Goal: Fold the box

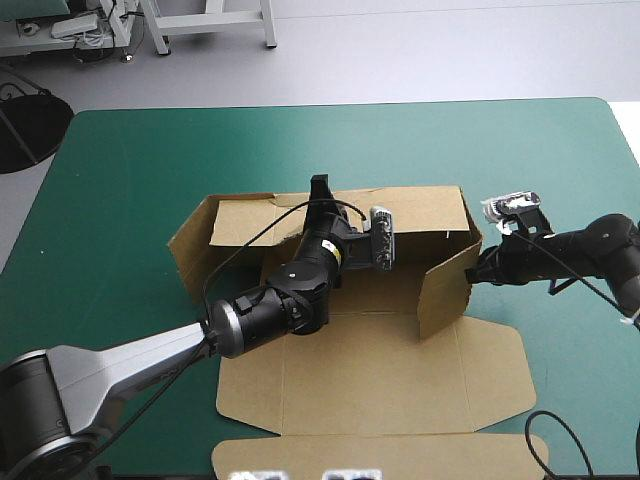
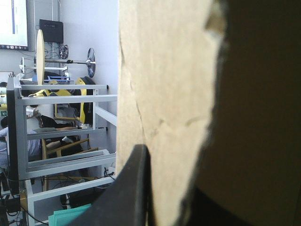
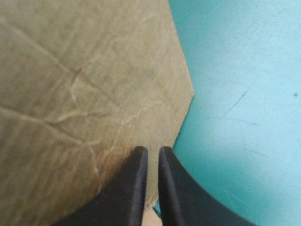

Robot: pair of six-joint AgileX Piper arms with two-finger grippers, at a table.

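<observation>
Item inspected: the box (image 1: 370, 375), a cut sheet of brown board, lies at the middle of the table (image 1: 140, 150), a little toward the lower half of the high view. The board face is plain brown, marked only by creases and scuff lines. Close up in the left wrist view, one cut edge is ragged. Three walls stand raised: the far wall (image 1: 420, 215), the left wall (image 1: 188, 255) and the right wall (image 1: 445, 290). The rest of the sheet lies flat toward the bottom of the frame, and its last flap reaches the lower edge. The left gripper (image 1: 320, 190) sits over the top edge of the far wall, near the centre of the frame, and is clamped on it. In its wrist view the board stands upright against one black finger (image 2: 134, 188), with a dark shape close on the other side. The right gripper (image 1: 473, 272) is at the outer near edge of the right wall, at centre right. Its fingers (image 3: 138, 179) are all but closed, with nothing between them. Clearances: the teal-green cover (image 1: 560, 160) is open in a broad band across the upper frame beyond the far wall, widest at upper left and upper right. A narrower strip is open at lower right, beside the flat sheet. The left arm crosses the lower left corner.
</observation>
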